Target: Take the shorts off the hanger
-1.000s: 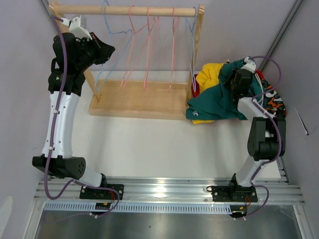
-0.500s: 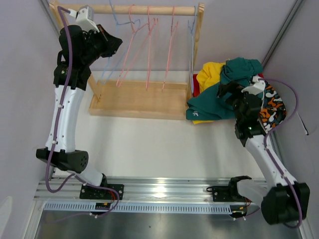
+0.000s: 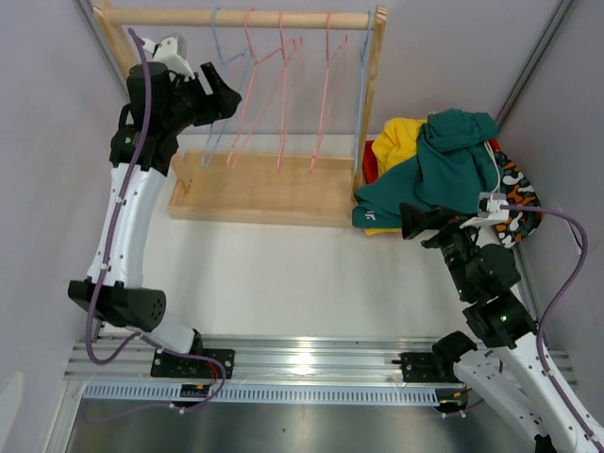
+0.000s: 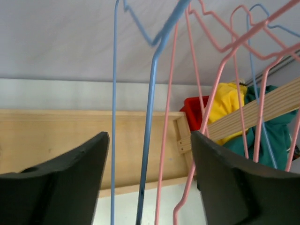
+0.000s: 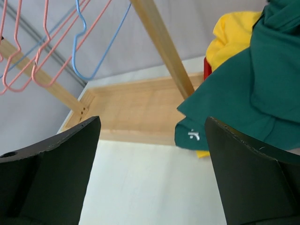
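The left gripper is up by the left end of the rack, just under its rod, and its jaws stand wide open. A blue hanger hangs down through the gap between them, clear of both sides in the wrist view, so nothing is gripped. To the right of this gripper, pink hangers hang from the rod, all bare wire with no cloth on them. Below the gripper lies the rack's wooden base, resting on the table. The shorts lie off the hangers in a heap on the table, well to the right of the left gripper and just past the rack's right post. In the heap a yellow pair sits nearest the post with a red-orange pair showing as a sliver beside it. A green pair is draped over the top and spreads down toward the front, and a patterned pair lies at the far right edge. The right gripper hangs well above the table at the near edge of the heap, pointing left toward the rack base. Its jaws are spread as wide as they go and they hold nothing. In its wrist view the table, the base and a corner of the green pair show between them, with the rest of that pair just ahead and to the right.
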